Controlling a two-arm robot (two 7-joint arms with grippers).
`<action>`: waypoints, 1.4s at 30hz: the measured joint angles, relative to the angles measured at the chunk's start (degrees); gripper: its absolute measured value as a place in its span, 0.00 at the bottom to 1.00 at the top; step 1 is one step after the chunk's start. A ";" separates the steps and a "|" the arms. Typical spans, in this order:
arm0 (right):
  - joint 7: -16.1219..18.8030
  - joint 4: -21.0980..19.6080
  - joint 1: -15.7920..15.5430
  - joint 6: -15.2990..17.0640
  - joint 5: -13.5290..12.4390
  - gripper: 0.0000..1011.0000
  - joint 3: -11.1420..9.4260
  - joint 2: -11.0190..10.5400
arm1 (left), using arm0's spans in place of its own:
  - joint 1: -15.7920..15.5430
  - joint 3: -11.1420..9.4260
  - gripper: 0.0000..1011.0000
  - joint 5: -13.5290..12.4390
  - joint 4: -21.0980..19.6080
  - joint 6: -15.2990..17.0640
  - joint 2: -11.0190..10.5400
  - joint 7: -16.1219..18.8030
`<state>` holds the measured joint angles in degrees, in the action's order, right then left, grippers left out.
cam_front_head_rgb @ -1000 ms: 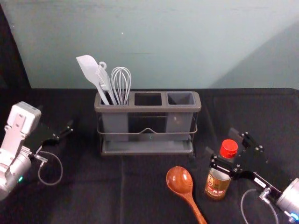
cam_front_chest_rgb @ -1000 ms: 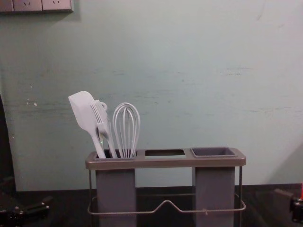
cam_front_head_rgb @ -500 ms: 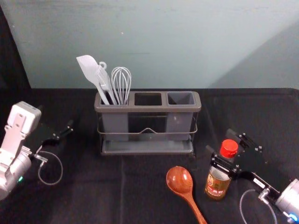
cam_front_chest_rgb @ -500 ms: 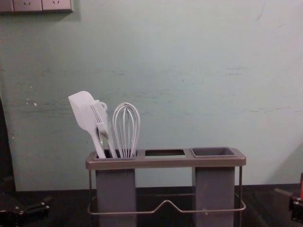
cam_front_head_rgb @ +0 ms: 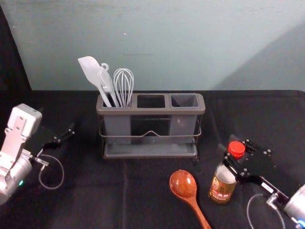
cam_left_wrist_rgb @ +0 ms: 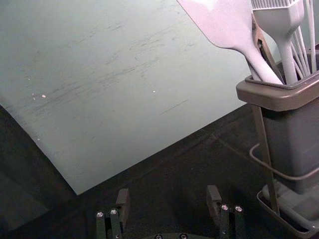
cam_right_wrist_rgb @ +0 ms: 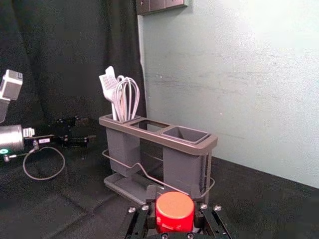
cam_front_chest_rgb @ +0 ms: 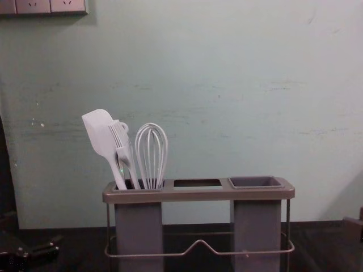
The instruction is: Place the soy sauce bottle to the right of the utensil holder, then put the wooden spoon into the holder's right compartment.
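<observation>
The right tool point(cam_front_head_rgb: 228, 143) has closed in around the soy sauce bottle point(cam_front_head_rgb: 221, 189), whose cap point(cam_front_head_rgb: 237, 149) seems nudged rightward.

- Pale green wall point(cam_front_head_rgb: 167, 43), scuffed and flecked
- Diagonal shadow point(cam_front_head_rgb: 281, 64) at its right
- Wall sockets point(cam_front_chest_rgb: 51, 6), upper left in the chest view
- Black curtain point(cam_right_wrist_rgb: 70, 55)
- Creased black tablecloth point(cam_front_head_rgb: 86, 200)

Utensil holder point(cam_front_head_rgb: 150, 112) far, approx. ctr; spatula point(cam_front_head_rgb: 89, 69), brush point(cam_front_head_rgb: 106, 82), whisk point(cam_front_head_rgb: 123, 86) in its L compt. point(cam_front_head_rgb: 117, 126) Spoon point(cam_front_head_rgb: 183, 184) near, R of ctr; bottle point(cam_front_head_rgb: 221, 187) R of spoon.
</observation>
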<state>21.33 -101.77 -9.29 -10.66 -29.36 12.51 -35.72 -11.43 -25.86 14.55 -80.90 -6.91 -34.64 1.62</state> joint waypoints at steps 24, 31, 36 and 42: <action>0.35 -0.19 2.01 2.31 2.55 0.37 -4.01 2.09 | 0.00 0.00 1.00 0.00 0.00 0.00 0.00 0.00; 0.62 3.35 6.76 3.09 3.79 0.37 -3.69 4.13 | 0.00 0.00 1.00 0.00 0.00 0.00 0.00 0.00; 1.10 7.31 10.89 2.95 5.42 0.37 -2.68 6.34 | 0.00 0.00 1.00 0.00 0.00 0.00 0.00 0.00; 1.69 12.12 14.82 2.66 7.21 0.37 -1.16 8.82 | 0.00 0.00 1.00 0.00 0.00 0.00 0.00 0.00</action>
<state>23.02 -89.66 5.53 -8.00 -22.16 11.35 -26.90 -11.43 -25.86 14.55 -80.90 -6.91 -34.65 1.62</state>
